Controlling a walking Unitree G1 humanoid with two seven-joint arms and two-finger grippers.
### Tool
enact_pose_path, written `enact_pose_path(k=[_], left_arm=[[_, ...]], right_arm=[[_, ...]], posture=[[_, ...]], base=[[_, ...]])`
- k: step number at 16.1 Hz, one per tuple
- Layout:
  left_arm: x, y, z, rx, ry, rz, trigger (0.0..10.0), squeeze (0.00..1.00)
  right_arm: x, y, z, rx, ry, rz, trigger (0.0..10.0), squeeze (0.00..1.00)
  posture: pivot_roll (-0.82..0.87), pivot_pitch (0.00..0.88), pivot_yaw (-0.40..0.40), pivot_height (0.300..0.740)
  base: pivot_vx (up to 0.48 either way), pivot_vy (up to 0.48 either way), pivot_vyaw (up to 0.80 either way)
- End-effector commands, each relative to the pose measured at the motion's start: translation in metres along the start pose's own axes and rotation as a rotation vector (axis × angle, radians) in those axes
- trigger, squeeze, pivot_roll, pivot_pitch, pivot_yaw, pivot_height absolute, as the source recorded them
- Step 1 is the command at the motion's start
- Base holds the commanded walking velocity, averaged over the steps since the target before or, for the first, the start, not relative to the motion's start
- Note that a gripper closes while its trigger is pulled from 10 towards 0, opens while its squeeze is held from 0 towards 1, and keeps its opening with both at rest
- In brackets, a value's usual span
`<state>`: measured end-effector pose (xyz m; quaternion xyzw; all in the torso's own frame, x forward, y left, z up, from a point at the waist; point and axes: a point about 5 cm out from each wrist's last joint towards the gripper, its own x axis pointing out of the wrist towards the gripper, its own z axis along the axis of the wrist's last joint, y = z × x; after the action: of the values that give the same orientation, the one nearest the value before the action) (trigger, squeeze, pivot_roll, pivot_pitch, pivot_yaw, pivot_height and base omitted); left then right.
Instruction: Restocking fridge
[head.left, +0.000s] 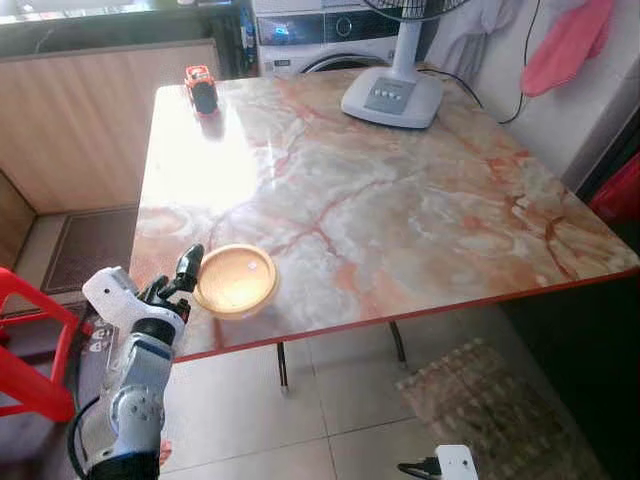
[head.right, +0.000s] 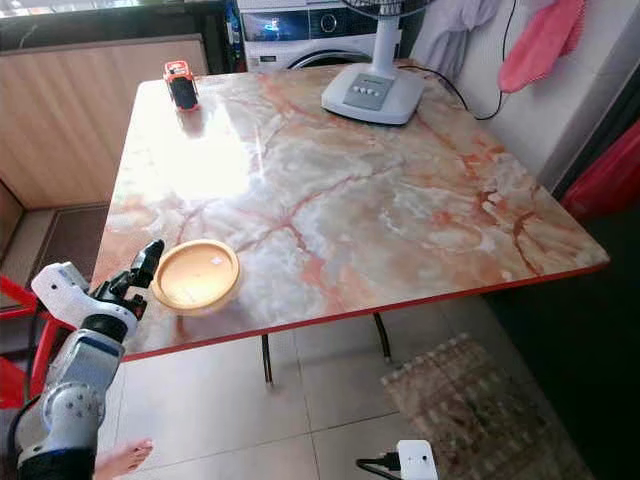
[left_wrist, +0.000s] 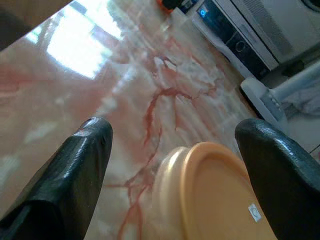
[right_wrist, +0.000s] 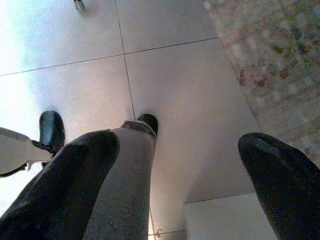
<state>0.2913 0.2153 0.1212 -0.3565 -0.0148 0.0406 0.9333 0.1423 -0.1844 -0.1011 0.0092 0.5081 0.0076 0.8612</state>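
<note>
1. The left claw (head.left: 180, 275) was spread wide at the near left corner of the table (head.left: 400, 210), its fingers (left_wrist: 75, 170) holding nothing.
2. The tub (head.left: 236, 280), a round, lidded orange container, sat just ahead of the claw, near the table's front edge; in the left wrist view its lid lay between the two fingers, seemingly untouched.
3. Being round, it had no long axis, so any approach angle would likely have served.
4. The left arm was far nearer; the right claw (right_wrist: 175, 165) hung open over the floor.
5. Beyond the tub the tabletop lay bare; a fan base (head.left: 392, 97) and a small orange object (head.left: 200, 88) stood well apart at the far end.
</note>
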Motion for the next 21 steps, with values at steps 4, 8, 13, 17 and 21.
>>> enact_pose_path(k=[4, 8, 13, 17, 21], left_arm=[[0.005, -0.001, -0.009, -0.016, 0.052, -0.016, 10.0, 0.00], [0.010, -0.005, -0.017, -0.034, 0.090, -0.042, 10.0, 0.00], [0.014, -0.006, -0.025, -0.021, 0.127, -0.052, 10.0, 0.00], [0.014, -0.007, -0.032, -0.015, 0.158, -0.064, 10.0, 0.00], [0.015, -0.010, -0.035, -0.016, 0.169, -0.077, 4.9, 0.00]], right_arm=[[-0.001, -0.002, -0.002, -0.008, 0.005, -0.003, 10.0, 0.00], [0.000, -0.002, -0.001, -0.022, 0.007, -0.003, 10.0, 0.00], [0.000, -0.002, -0.001, -0.030, 0.008, -0.004, 10.0, 0.00], [0.000, -0.002, -0.001, -0.040, 0.009, -0.002, 10.0, 0.00], [0.000, -0.003, -0.001, -0.052, 0.011, -0.003, 10.0, 0.00]], posture=[[0.01, 0.076, -0.033, 0.740], [0.01, 0.075, -0.034, 0.740], [0.01, 0.074, -0.034, 0.740], [0.01, 0.073, -0.035, 0.740], [0.00, 0.067, -0.035, 0.740]], base=[[0.000, 0.000, 0.00], [0.000, 0.000, 0.00], [0.000, 0.000, 0.00], [0.000, 0.000, 0.00], [0.000, 0.000, 0.00]])
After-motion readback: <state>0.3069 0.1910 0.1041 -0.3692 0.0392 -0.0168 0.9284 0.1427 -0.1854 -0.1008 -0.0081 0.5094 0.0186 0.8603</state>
